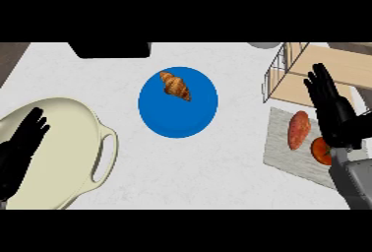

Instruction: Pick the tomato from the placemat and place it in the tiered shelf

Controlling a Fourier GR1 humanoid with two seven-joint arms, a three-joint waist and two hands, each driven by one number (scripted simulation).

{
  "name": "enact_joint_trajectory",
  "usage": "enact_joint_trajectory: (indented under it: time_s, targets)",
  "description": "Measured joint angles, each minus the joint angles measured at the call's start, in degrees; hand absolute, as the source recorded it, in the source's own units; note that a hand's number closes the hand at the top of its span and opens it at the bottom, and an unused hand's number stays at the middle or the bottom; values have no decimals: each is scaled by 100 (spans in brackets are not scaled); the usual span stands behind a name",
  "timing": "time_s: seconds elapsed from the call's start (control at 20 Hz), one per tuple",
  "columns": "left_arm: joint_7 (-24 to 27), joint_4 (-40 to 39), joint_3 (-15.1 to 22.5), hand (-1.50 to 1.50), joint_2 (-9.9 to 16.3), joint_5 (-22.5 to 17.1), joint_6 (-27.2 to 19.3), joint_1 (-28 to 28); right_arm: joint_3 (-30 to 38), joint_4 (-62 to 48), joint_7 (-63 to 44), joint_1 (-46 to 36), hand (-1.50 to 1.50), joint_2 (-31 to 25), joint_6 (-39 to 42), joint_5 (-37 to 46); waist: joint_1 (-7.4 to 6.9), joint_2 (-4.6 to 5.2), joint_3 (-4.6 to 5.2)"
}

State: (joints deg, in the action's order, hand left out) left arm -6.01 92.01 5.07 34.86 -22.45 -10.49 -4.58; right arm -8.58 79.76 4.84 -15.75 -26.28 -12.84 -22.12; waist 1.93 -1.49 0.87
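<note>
My right hand [330,106], fingers straight, hangs over the placemat [280,152]. The tomato [320,150] lies under its wrist, seemingly half hidden, beside a sweet potato [298,129]. Tiered shelf [291,74] just beyond. Left hand [22,140] rests open, far off.

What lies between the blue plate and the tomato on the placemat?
In the head view, bare white counter, then an oblong reddish vegetable on the placemat, lie between the blue plate and the tomato.

White counter [189,167] — blue plate [178,120], cream tray [69,147], grey placemat [291,157], seemingly wooden shelf [305,78].
</note>
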Motion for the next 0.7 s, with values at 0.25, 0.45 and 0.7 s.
enact_joint_trajectory:
  time_s: [0.25,0.45,0.7]
  targets:
    - [338,-62,298,0,-356,431,-174,316,870,251,219,579,-150,-433,-388,-85,144,87,-60]
    - [409,-26,423,0,-478,537,-229,432,1620,274,433,675,150,-127,-795,-602,466,31,-130]
    - [480,19,665,0,-697,722,-324,614,2405,-549,979,1395,-150,-193,-2386,138,465,168,-105]
